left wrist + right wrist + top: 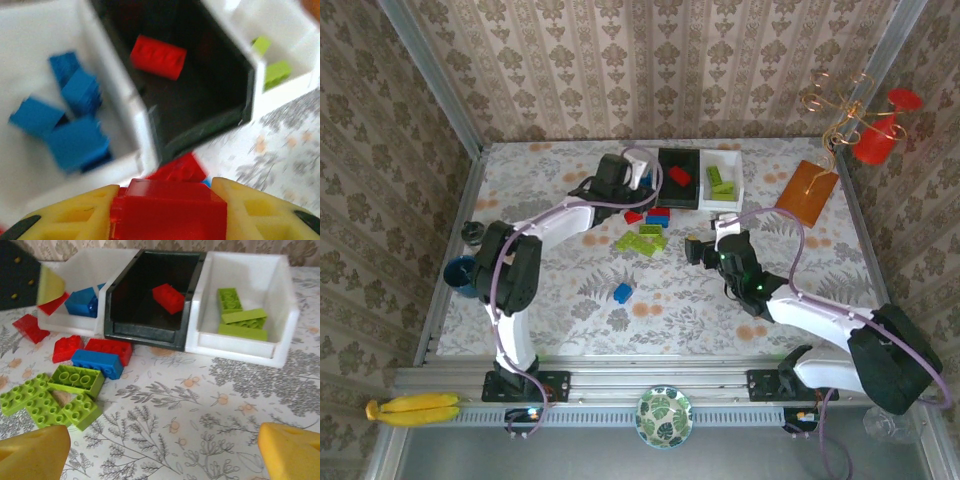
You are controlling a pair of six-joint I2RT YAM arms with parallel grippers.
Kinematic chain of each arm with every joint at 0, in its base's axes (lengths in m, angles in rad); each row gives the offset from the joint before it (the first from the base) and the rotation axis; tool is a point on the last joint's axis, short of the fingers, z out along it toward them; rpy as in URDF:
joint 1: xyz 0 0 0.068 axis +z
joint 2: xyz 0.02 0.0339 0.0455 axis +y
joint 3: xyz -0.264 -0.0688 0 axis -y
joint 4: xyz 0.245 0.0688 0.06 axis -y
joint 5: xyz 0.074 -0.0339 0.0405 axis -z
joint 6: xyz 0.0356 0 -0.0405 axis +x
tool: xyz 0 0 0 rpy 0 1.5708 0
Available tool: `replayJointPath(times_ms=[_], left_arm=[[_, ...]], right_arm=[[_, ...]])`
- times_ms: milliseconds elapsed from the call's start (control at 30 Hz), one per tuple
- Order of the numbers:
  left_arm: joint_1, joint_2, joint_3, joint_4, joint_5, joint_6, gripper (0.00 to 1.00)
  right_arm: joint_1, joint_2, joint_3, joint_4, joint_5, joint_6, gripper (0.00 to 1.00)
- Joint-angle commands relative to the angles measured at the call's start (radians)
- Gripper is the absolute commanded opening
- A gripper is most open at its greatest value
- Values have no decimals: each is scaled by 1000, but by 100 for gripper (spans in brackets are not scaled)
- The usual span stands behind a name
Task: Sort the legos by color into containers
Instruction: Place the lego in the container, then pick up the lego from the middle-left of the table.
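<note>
My left gripper (168,216) is shut on a red lego (168,207) and hovers at the near edge where the left white tray (141,131) meets the black tray (202,134). The left tray holds blue legos (75,135), the black tray holds one red lego (169,297), and the right white tray (240,346) holds lime green legos (242,322). Loose red (109,348), blue (97,364) and green legos (75,380) lie in front of the trays. My right gripper (165,455) is open, well above bare table to the right of that pile. One blue lego (623,292) lies apart, nearer the arms.
A flat orange board (807,192) lies right of the trays, with a red cup on a wire stand (875,130) behind it. At the left edge stands a dark blue cup (460,275). A banana (412,408) and a patterned bowl (664,415) rest on the front rail.
</note>
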Motion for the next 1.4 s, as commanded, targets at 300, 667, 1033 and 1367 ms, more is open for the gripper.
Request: replayJointPath(times_ms=[300, 667, 1033, 1367], left_arm=[[-22, 366, 539, -134, -27, 19, 48], [-22, 411, 742, -305, -31, 72, 79], [204, -264, -209, -177, -218, -37, 86], [390, -294, -412, -170, -265, -125, 99]], right_arm=[[-4, -45, -23, 34, 79, 18, 98], [-5, -38, -21, 38, 67, 9, 98], [15, 19, 25, 19, -16, -10, 98], [19, 54, 40, 16, -30, -2, 98]])
